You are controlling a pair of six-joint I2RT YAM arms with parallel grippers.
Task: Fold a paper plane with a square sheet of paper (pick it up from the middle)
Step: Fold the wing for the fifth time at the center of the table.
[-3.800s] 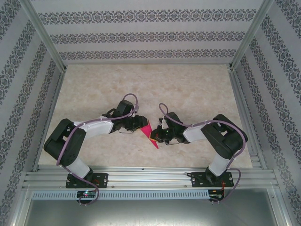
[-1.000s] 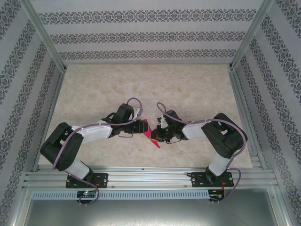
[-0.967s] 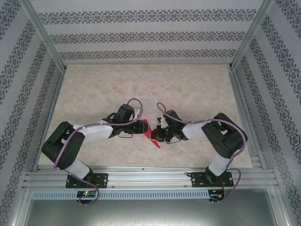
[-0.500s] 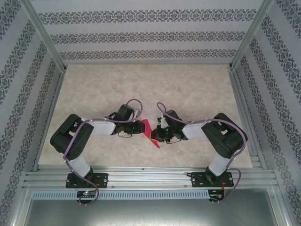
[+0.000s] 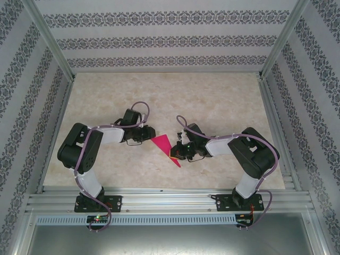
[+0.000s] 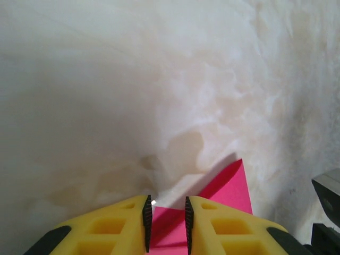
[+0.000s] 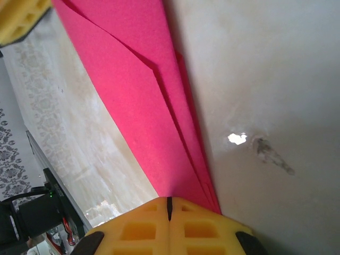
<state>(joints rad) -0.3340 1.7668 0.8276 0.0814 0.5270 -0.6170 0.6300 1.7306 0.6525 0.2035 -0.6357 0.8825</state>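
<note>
Top external view: the paper plane [image 5: 165, 148], a folded pink wedge, sits mid-worktop [image 5: 212, 101] between the arms, with its point toward the near edge. The right hand [image 5: 178, 154] is clamped on its narrow end. The left hand [image 5: 149, 134], fingers slightly apart, is at its broad end.
</note>
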